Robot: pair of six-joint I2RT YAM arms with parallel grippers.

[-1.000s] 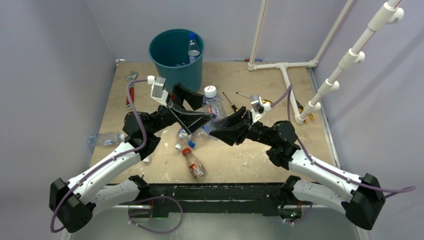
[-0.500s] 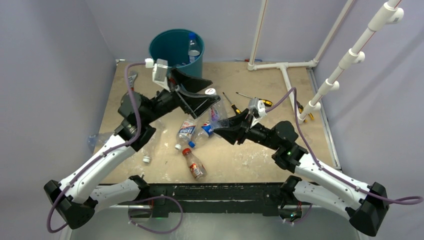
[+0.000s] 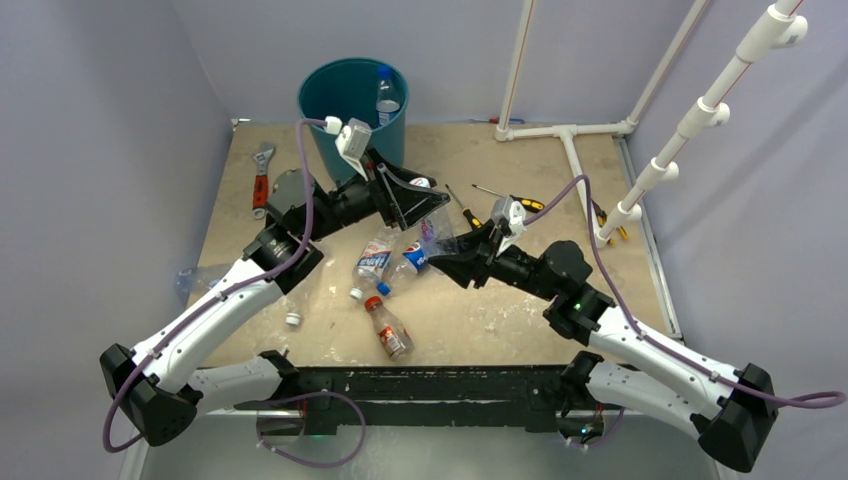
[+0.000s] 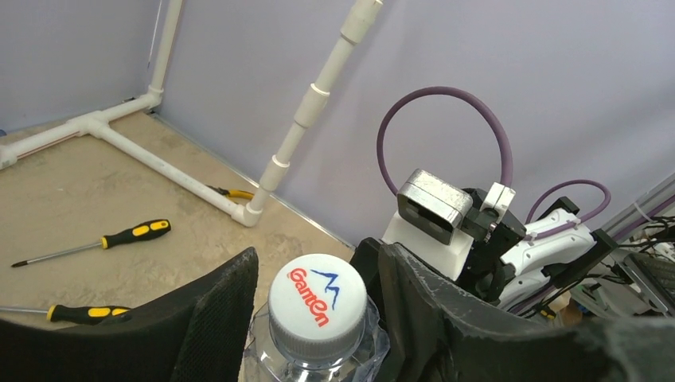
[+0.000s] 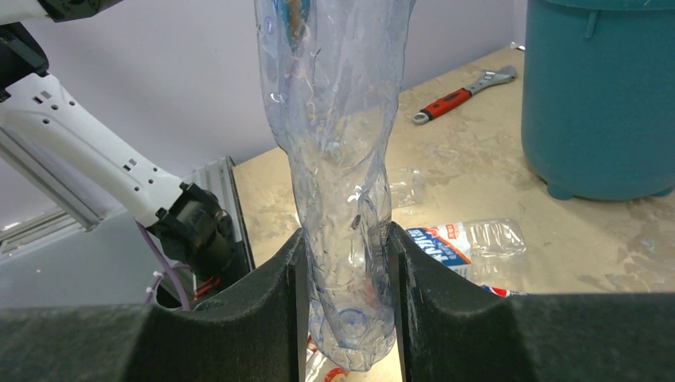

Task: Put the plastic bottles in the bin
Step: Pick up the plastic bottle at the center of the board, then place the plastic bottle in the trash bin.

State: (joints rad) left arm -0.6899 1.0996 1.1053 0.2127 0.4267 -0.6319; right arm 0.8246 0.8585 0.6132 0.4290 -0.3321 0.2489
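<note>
I see pale lavender walls [image 3: 100,150] closing the scuffed tan tabletop [image 3: 480,150] on three sides. A white plastic pipe frame [image 3: 565,131] lies at one o'clock, posts rising toward two. Light is even.

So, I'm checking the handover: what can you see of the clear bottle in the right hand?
The crushed bottle is clear, crinkled thin plastic, held aloft, with a white ribbed cap printed Ganten in red. The right hand clamps its lower end; fingers of the left hand flank the cap, contact unclear.
</note>
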